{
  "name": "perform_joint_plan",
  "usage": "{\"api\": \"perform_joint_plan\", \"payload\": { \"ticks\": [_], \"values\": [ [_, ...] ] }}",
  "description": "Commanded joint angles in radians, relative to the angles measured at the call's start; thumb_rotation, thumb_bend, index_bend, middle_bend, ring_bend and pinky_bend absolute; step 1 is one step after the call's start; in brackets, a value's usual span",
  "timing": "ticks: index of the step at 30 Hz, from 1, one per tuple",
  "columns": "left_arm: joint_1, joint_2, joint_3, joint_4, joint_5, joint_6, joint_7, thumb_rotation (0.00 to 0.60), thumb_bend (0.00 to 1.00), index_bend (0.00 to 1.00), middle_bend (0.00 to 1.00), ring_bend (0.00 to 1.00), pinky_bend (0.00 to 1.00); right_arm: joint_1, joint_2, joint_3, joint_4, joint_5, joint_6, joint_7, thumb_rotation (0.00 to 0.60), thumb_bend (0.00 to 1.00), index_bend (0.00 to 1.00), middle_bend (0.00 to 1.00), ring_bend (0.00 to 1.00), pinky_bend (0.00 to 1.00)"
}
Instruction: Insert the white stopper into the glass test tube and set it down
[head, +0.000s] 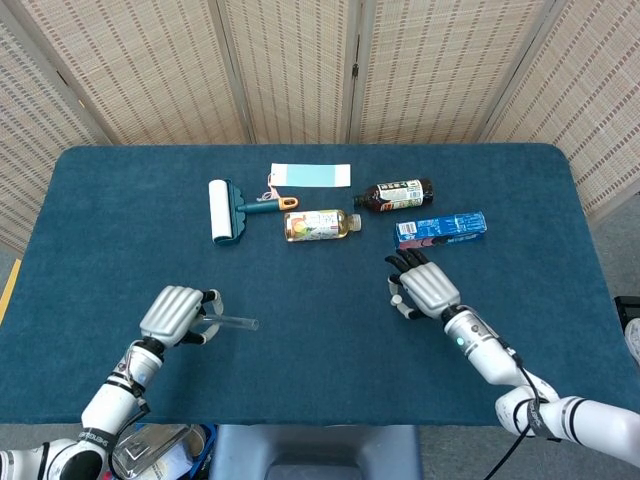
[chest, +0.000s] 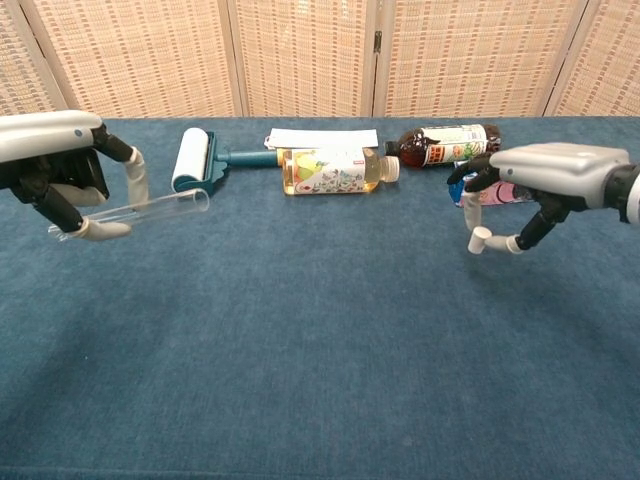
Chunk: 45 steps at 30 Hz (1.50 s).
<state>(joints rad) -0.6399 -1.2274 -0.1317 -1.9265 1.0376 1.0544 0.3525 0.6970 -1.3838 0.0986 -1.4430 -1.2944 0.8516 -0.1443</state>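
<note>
Blue tabletop (chest: 320, 330): my left hand (chest: 60, 165) clamped the test tube (chest: 135, 212), right hand (chest: 545, 185) pinched the white stopper (chest: 479, 239); insertion remained.

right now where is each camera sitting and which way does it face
Head view: high above the near table edge, looking down on the blue table; both forearms and hands show.
Chest view: lower, but well above the table, facing the screens across the table; only the hands show.
Both share: left hand holding the test tube, right hand pinching the white stopper, lint roller, bottles.
</note>
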Motion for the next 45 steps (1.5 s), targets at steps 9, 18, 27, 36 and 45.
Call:
{"api": "perform_joint_plan", "payload": {
  "ticks": [9,18,27,36,45],
  "values": [
    [-0.099,0.068,-0.135,0.0,-0.086,-0.132,-0.159,0.6,0.37,0.67,1.0,1.0,1.0,0.018,0.146,0.125,-0.213,-0.062,0.114,0.112,0.6,0.44,0.64,0.18,0.0,0.0],
    [-0.187,0.015,-0.152,0.02,-0.226,-0.162,-0.127,0.6,0.37,0.67,1.0,1.0,1.0,0.053,0.144,0.188,-0.28,-0.076,0.152,0.164,0.6,0.45,0.69,0.21,0.0,0.0],
    [-0.236,-0.024,-0.16,0.034,-0.315,-0.18,-0.149,0.6,0.38,0.67,1.0,1.0,1.0,0.077,0.133,0.209,-0.341,-0.098,0.173,0.202,0.6,0.47,0.7,0.22,0.0,0.0],
    [-0.223,-0.037,-0.169,0.033,-0.292,-0.201,-0.251,0.6,0.38,0.67,1.0,1.0,1.0,0.078,0.129,0.189,-0.357,-0.112,0.177,0.218,0.6,0.48,0.71,0.23,0.0,0.0],
    [-0.225,-0.044,-0.165,0.035,-0.271,-0.196,-0.283,0.6,0.38,0.67,1.0,1.0,1.0,0.098,0.099,0.184,-0.346,-0.112,0.169,0.227,0.6,0.48,0.71,0.23,0.0,0.0]
  ]
}}
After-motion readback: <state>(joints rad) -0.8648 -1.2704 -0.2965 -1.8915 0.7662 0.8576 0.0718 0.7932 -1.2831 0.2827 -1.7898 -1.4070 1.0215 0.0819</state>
